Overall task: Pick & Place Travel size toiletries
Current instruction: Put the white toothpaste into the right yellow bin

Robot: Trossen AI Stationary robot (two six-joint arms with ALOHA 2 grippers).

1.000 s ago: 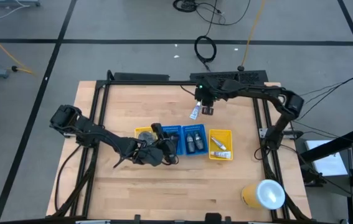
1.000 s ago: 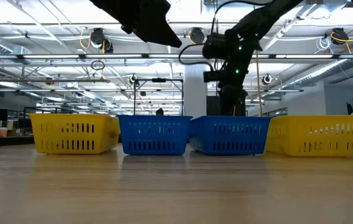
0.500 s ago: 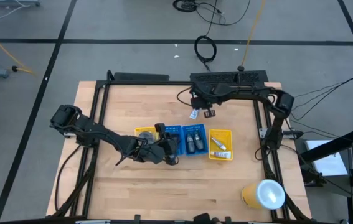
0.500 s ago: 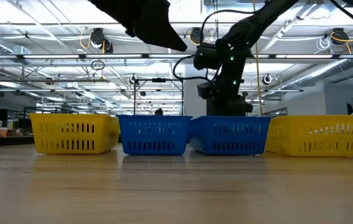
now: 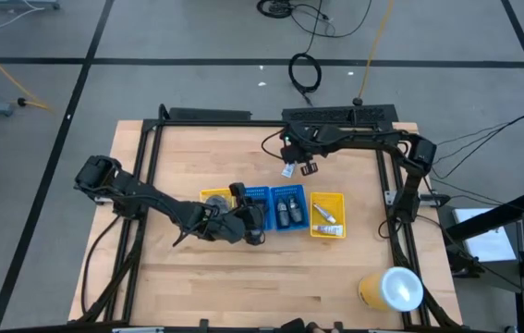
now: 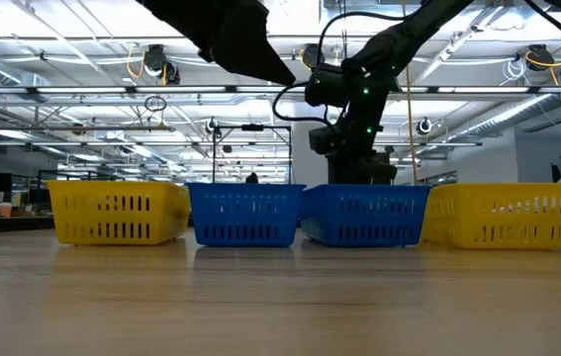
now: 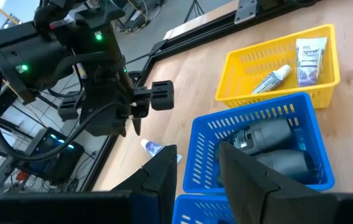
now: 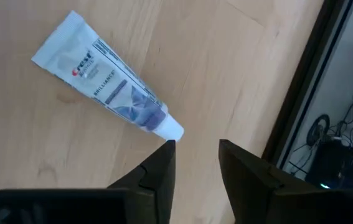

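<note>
A small white tube (image 8: 111,84) with a blue end lies flat on the bare wood (image 5: 287,170), beyond the row of trays. My right gripper (image 8: 195,146) hangs open just above it, pointing steeply down, fingertips beside the tube's cap (image 8: 173,130) and touching nothing. Dark bottles (image 7: 269,134) lie in a blue tray (image 5: 286,207). White tubes (image 7: 269,78) lie in the right yellow tray (image 5: 327,215). My left gripper (image 7: 198,152) waits open and empty over the left blue tray (image 5: 254,215).
Four trays stand in a row mid-table: yellow (image 5: 213,197), two blue, yellow. A large yellow-and-white cylinder (image 5: 391,289) lies at the near right corner. A dark frame rail (image 5: 386,176) runs along the table's edges. Bare wood lies on the near side of the trays.
My right gripper has sunk toward the table, drifted slightly toward the table's left edge, and rolled about its own axis above the tube. The tube lies about where it was. My left arm has kept still.
</note>
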